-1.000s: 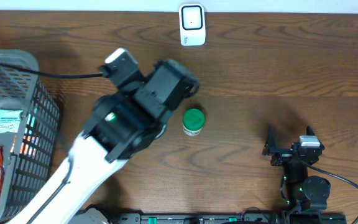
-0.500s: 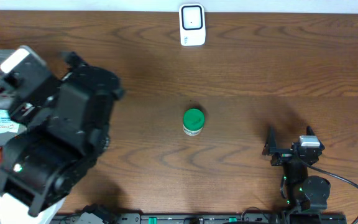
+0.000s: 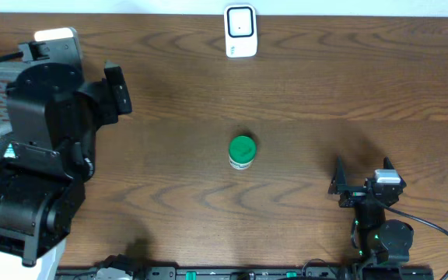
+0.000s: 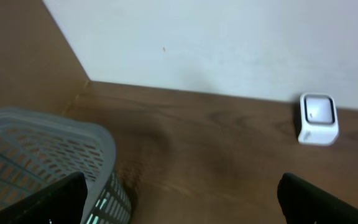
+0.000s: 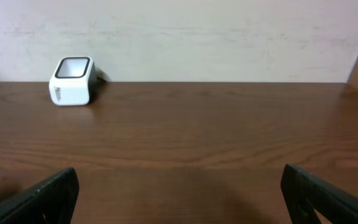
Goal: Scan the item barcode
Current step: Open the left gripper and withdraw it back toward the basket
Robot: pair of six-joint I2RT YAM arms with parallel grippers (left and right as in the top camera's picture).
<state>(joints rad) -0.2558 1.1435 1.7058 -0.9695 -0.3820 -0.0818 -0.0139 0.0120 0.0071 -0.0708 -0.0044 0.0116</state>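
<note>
Jaws of the left gripper [image 4: 182, 208] are standing wide and carrying nothing; through its wrist camera I am seeing bare wood and part of the grey basket between them. A second ago this arm was crowding the green-capped bottle [image 3: 242, 152]. Now it is hanging well to the left of the scanner [image 3: 240, 31], over the rim of the grey basket [image 4: 42, 149].

The bottle is not travelling with it. It is standing upright and alone on the table [image 3: 325, 85], on the robot's side of the scanner, almost straight out from it and well apart. I am reading that as the bottle being let go rather than carried, with the arm probably heading for the basket. I cannot say whether the barcode got read: from above only the cap and a sliver of white side are showing.

The right gripper [image 3: 362, 177] is also sitting wide and empty, parked to the right of the scanner and much nearer the robot's base, unmoved over the last second.

Nothing is lying between bottle and scanner. The left arm's bulk is hiding most of the basket from above, so I am not making out its contents.
</note>
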